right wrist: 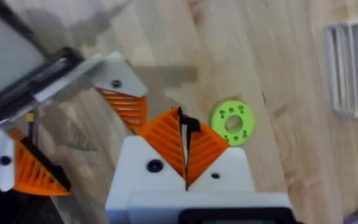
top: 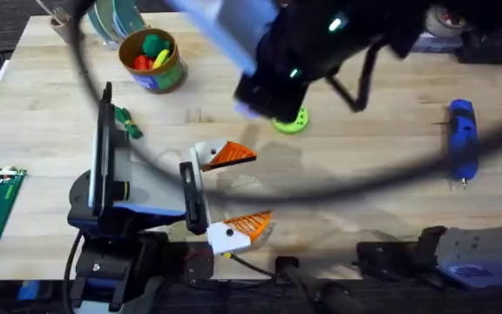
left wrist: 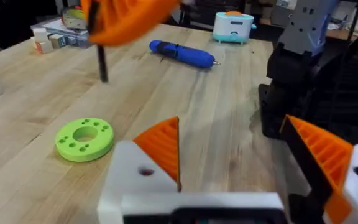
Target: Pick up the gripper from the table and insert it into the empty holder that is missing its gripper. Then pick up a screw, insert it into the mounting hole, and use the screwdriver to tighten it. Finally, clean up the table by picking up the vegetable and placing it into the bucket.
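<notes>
Even, bright overhead light, no hard glare on the pale wooden table (top: 364, 174). Soft shadows under the round bright-green disc with holes (top: 291, 121). Raised black right arm (top: 321, 52) close under the overhead camera is large, dark, blurred. Left wrist view: near white-and-orange fingers (left wrist: 160, 149) out of focus.

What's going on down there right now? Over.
Left gripper open. Right gripper shut on thin black rod, near green disc. Screwdriver lying apart, untouched. Vegetable outside bucket.
</notes>
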### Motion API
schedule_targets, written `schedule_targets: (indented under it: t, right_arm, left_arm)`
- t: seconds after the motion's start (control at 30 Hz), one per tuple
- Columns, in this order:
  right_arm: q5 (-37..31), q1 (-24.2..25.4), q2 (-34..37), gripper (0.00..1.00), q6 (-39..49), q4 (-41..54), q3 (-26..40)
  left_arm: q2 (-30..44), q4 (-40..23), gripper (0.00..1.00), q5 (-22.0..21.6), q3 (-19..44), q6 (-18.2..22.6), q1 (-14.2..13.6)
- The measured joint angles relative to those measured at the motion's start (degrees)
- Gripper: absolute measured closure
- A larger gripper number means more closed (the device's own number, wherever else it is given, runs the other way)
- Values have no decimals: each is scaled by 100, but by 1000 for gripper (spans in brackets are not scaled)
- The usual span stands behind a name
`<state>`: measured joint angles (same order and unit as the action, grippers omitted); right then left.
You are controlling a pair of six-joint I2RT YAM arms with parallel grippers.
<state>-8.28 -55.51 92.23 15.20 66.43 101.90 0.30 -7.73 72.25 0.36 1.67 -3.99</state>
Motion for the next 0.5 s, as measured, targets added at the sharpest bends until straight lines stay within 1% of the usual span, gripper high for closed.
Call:
schedule_targets:
  t: [0.2,0.5]
  right_arm:
    - [53,-612,135,993,220,-17,5]
    - [62,-914,273,993,288,-42,5]
  left_arm:
    - [0,0,8,0,0,0,0]
    - [0,-2,8,0,0,0,0]
